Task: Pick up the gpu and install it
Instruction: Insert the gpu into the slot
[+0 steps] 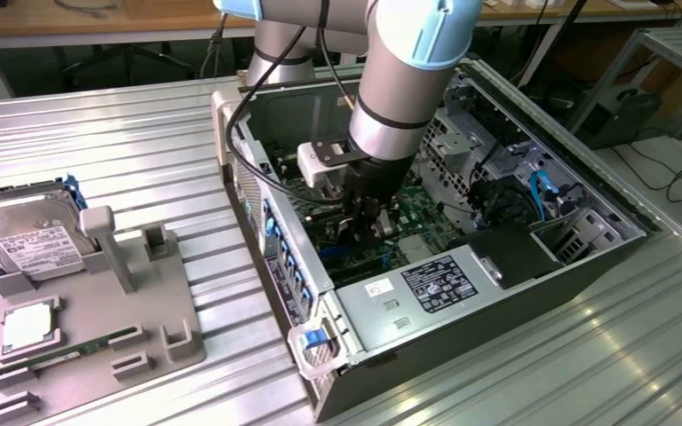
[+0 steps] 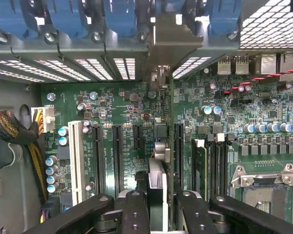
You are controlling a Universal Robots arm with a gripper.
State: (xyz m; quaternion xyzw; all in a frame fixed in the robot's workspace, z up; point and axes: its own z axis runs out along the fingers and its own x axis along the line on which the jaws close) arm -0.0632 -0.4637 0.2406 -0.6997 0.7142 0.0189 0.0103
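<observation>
Inside the open computer case (image 1: 483,293), my gripper (image 2: 158,207) clamps the gpu (image 2: 161,146) edge-on, standing over the motherboard (image 2: 112,107) among its black slots, bracket against the case's rear wall. Outside the case, a grey tray (image 1: 139,328) holds a hard drive (image 1: 27,235).

Tight squeeze inside the open PC case (image 1: 497,293)

The arm (image 1: 403,80) fills the middle; drive cage (image 1: 465,133) and cables (image 1: 545,191) crowd one side, blue slot latches (image 2: 68,19) the other. Motherboard slots (image 2: 97,156) beside the gpu (image 2: 158,161) stand free.
</observation>
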